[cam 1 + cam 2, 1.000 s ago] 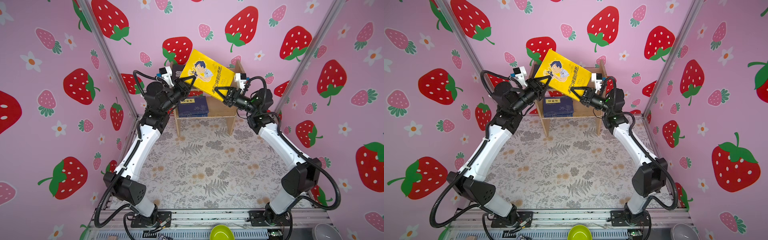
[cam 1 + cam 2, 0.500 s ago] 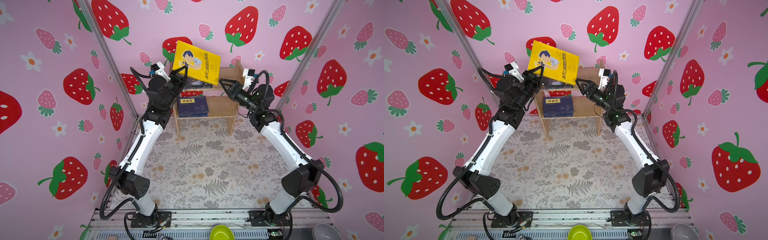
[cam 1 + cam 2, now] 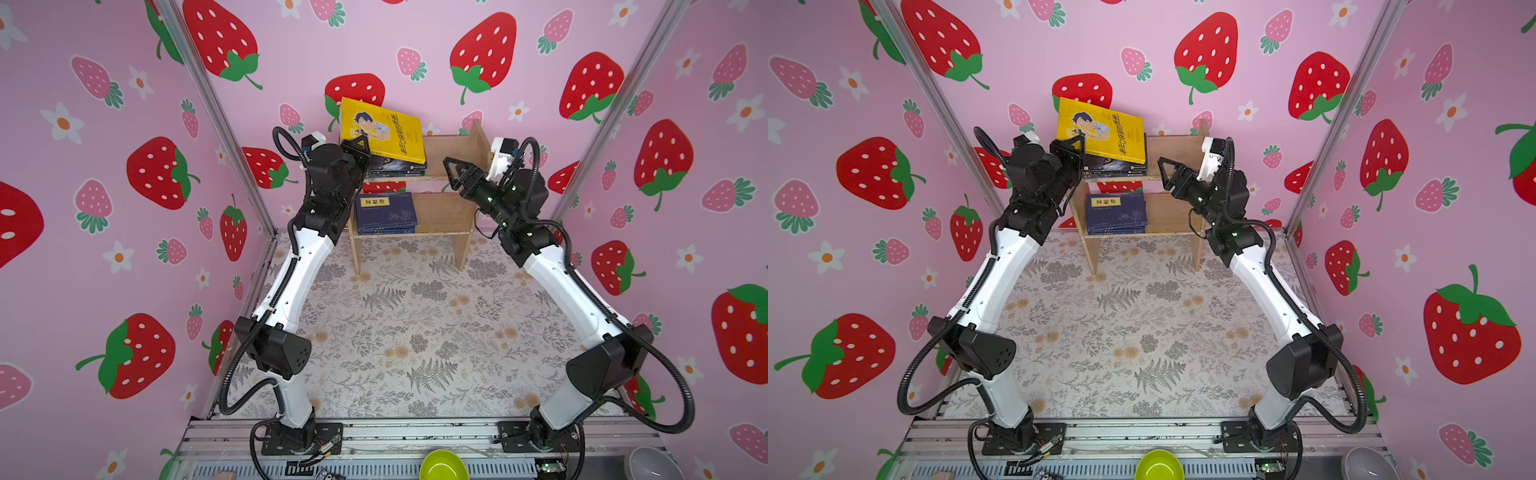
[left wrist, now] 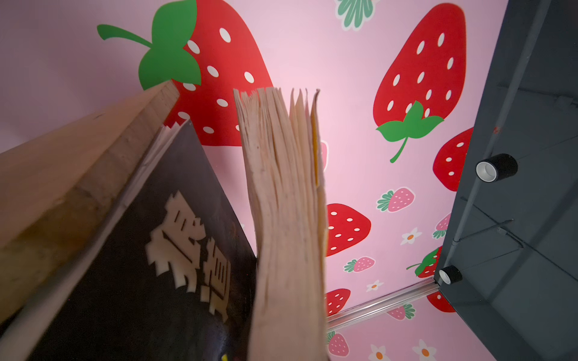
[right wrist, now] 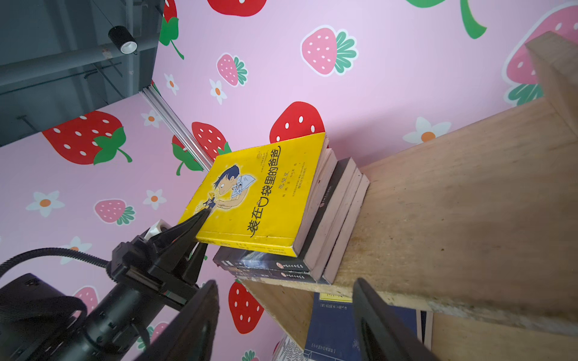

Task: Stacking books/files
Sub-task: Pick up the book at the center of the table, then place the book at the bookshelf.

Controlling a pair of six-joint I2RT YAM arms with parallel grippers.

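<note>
1. A wooden shelf unit (image 3: pixel 451 210) with two levels stands at 12 o'clock on the floral mat, against the back wall.
2. Its lower level holds one flat stack of navy books (image 3: pixel 386 212), the top one with a yellow label. How many lie under it I can't tell.
3. The upper level holds a flat stack of dark books (image 3: pixel 397 170), two or three of them, pushed toward the 9 o'clock end.
4. One yellow book (image 3: pixel 384 129) sits on top of that dark stack, tilted. Its 9 o'clock side is raised, with a gap over the black cover, and its other side touches the stack.
5. Two bowls sit by the rail: a green bowl (image 3: pixel 442 467) at 6 o'clock and a grey bowl (image 3: pixel 654 463) at 5 o'clock.
6. The left claw (image 3: pixel 360 142) is pinched tight on the yellow book's 8 o'clock corner.
7. The right claw (image 3: pixel 449 173) hangs at 3 o'clock from the stack, near the shelf's front edge, with its fingers (image 5: pixel 200 315) spread apart and nothing between them.
</note>
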